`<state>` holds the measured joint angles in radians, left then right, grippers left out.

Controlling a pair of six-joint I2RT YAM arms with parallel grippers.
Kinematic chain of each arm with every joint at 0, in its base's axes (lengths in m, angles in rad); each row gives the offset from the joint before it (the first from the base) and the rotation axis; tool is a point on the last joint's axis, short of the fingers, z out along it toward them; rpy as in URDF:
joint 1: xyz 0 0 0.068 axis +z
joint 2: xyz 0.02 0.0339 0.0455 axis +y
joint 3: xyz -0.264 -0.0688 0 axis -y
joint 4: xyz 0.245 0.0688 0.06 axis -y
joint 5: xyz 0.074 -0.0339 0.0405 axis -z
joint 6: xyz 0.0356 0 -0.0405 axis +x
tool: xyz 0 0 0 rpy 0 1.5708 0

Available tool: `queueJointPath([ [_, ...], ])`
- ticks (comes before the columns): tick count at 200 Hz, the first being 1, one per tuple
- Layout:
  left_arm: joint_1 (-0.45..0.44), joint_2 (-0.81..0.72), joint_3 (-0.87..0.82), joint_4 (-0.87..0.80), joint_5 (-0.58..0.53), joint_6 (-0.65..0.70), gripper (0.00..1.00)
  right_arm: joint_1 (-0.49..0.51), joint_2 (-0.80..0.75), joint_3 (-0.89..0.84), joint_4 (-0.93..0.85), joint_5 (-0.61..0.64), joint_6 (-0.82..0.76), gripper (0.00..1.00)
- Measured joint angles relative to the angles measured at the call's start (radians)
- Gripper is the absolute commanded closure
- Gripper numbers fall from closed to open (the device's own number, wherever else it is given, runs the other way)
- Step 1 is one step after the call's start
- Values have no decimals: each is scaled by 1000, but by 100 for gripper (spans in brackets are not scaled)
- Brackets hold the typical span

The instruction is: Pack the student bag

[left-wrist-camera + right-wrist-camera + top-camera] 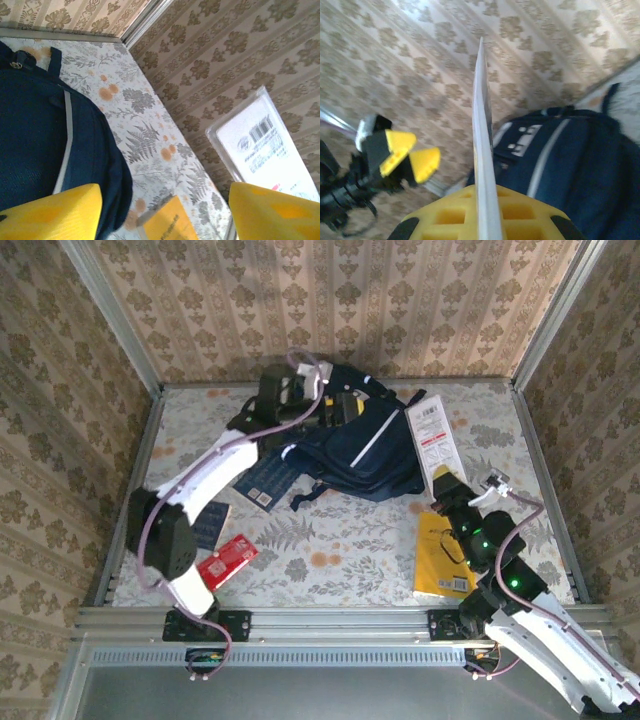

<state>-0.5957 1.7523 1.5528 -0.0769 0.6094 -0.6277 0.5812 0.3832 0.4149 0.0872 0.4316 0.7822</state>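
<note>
**A:** The right claw (487, 212) is pinching one short edge of a white carded pack (430, 435). It holds the pack upright and edge-on between its yellow foam pads (462, 197). The left claw (165, 212) is spread with nothing between its pads, and it hangs over the far left part of the student bag (350, 445).

**B:** Where does the bag lie?

**A:** At the far middle of the table (340, 550), just left of the raised pack. It is navy woven cloth with a pale stripe, slumped and soft.

**B:** What could go wrong from here?

**A:** The pack is thin, stiff and glossy, and it is gripped by one edge only. If its free end catches the cloth, it could pivot in the foam or slip out. The bag is limp, so its mouth may sag. I cannot tell from these views whether the opening stands wide enough.

**B:** And around them?

**A:** A flat yellow booklet (440, 555) lies near right, beside the right arm. A red packet (227, 560) lies near left, and a dark blue booklet (268, 480) sits at the bag's near-left edge. All three are smooth and lie flat against the patterned tabletop, so I expect they will be awkward to get under.
</note>
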Motion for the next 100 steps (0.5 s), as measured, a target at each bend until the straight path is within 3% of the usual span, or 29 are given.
queueJointPath([
  [57, -27, 440, 312, -216, 47, 100, 34, -3, -73, 1, -205, 51, -135, 100],
  [100, -59, 561, 463, -283, 72, 109, 35, -3, -153, 0, -271, 71, -158, 100],
])
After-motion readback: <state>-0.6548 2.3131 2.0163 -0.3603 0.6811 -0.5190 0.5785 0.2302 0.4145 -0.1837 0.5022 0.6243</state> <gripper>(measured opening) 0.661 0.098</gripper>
